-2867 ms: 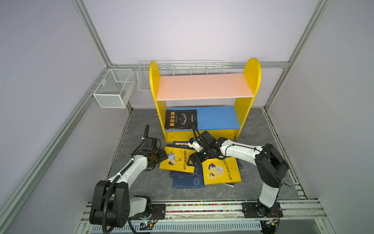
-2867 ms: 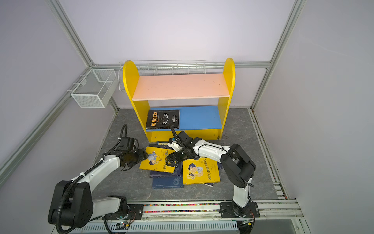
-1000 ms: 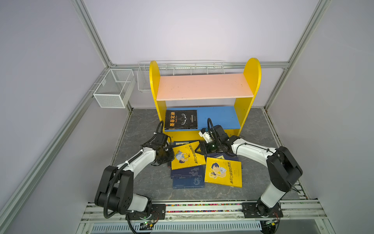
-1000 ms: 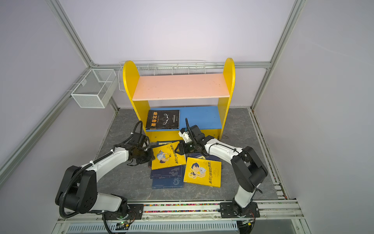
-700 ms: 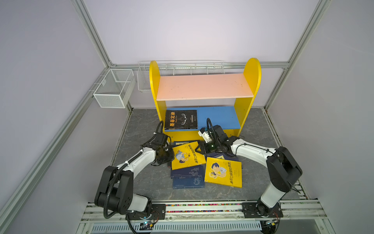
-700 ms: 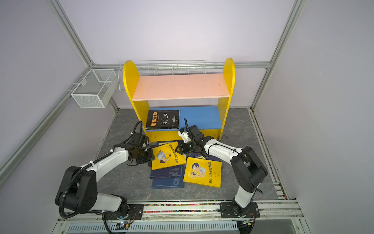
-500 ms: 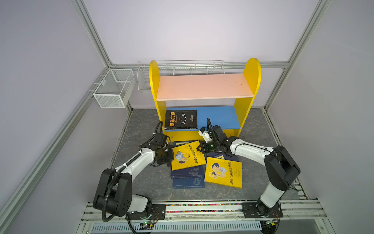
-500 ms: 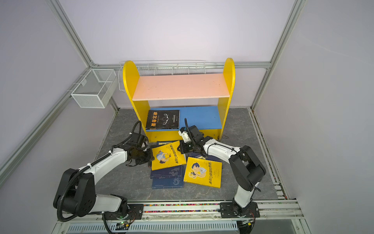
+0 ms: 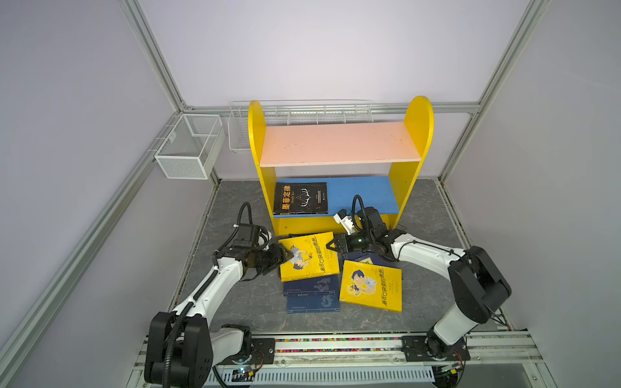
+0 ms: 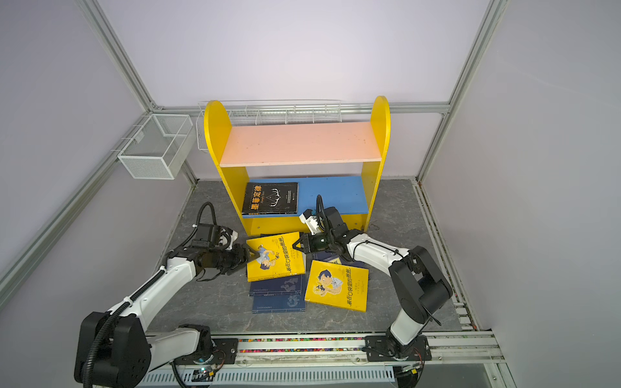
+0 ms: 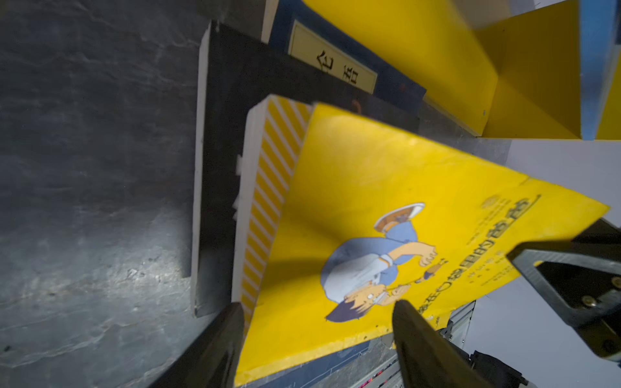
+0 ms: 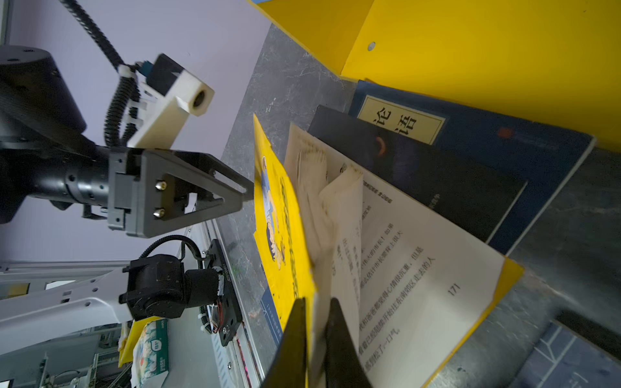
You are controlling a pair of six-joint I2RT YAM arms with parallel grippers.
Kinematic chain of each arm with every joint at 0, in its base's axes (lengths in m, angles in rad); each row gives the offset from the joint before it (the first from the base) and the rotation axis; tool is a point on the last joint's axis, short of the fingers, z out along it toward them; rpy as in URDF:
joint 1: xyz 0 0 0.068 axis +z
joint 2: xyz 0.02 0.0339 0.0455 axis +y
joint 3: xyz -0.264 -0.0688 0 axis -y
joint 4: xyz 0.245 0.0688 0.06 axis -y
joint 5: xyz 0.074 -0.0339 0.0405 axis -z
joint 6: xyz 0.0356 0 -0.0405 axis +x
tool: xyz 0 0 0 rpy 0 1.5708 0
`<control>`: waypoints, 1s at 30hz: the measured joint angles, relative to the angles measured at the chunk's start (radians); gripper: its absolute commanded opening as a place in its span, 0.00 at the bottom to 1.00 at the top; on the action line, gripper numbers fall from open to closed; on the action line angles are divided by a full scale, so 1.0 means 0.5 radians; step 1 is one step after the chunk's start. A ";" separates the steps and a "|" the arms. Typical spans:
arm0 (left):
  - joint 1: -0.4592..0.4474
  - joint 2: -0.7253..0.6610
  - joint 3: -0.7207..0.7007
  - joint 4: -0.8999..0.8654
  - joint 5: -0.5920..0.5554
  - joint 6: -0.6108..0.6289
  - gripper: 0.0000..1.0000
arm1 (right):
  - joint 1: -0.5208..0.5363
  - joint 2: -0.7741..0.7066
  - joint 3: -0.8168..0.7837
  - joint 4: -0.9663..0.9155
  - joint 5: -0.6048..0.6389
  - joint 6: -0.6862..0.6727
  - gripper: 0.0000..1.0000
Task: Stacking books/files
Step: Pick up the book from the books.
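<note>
Right hand (image 12: 316, 302) clamped on the cover and some pages of the left yellow book (image 9: 307, 257), which lies on the desk pile near the shelf (image 9: 336, 144) foot. Left hand (image 9: 286, 259): jaws apart, straddling that book's left edge.

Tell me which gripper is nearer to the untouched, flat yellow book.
Right. The right gripper, shut on the held yellow book, sits just beyond the flat yellow book's far corner; the open left gripper is beyond the held book.
</note>
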 measured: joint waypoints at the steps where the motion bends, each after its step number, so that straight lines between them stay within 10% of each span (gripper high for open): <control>1: 0.000 0.008 -0.014 -0.007 -0.002 0.001 0.75 | 0.000 -0.001 -0.007 0.011 -0.005 0.014 0.07; 30: 0.000 0.013 -0.163 0.575 0.474 -0.304 0.78 | -0.138 -0.256 -0.071 0.246 -0.063 0.429 0.07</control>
